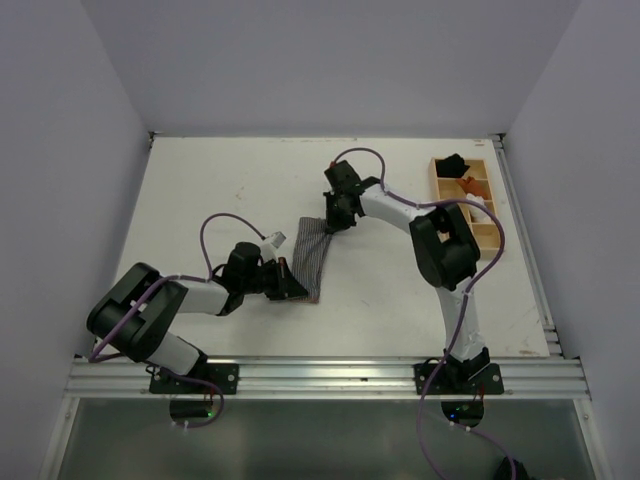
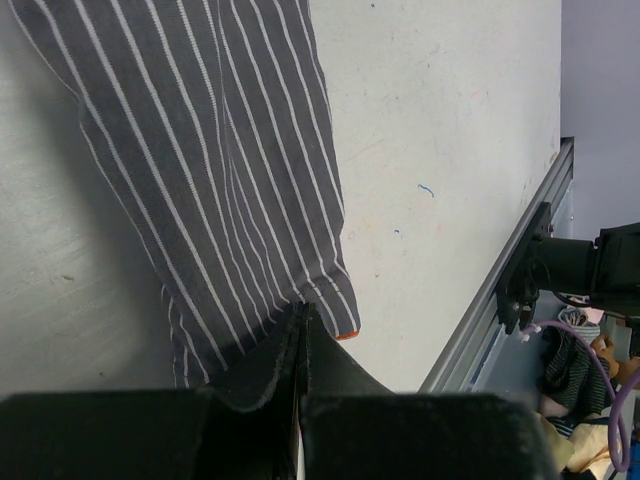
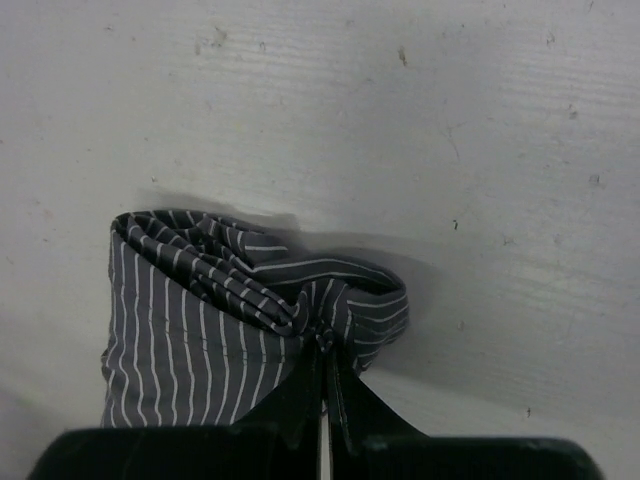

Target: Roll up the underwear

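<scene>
The underwear (image 1: 315,255) is a grey cloth with fine white stripes, stretched in a narrow strip between both grippers at the middle of the white table. My left gripper (image 1: 293,287) is shut on its near end; in the left wrist view the jaws (image 2: 302,318) pinch the cloth's (image 2: 220,170) edge next to a small orange tag. My right gripper (image 1: 335,222) is shut on the far end; in the right wrist view the jaws (image 3: 325,345) pinch a bunched, curled fold of the cloth (image 3: 200,320).
A wooden tray (image 1: 482,232) with small black and orange bundles stands at the right back of the table. The metal rail (image 1: 330,375) runs along the near edge. White walls close off the back and sides.
</scene>
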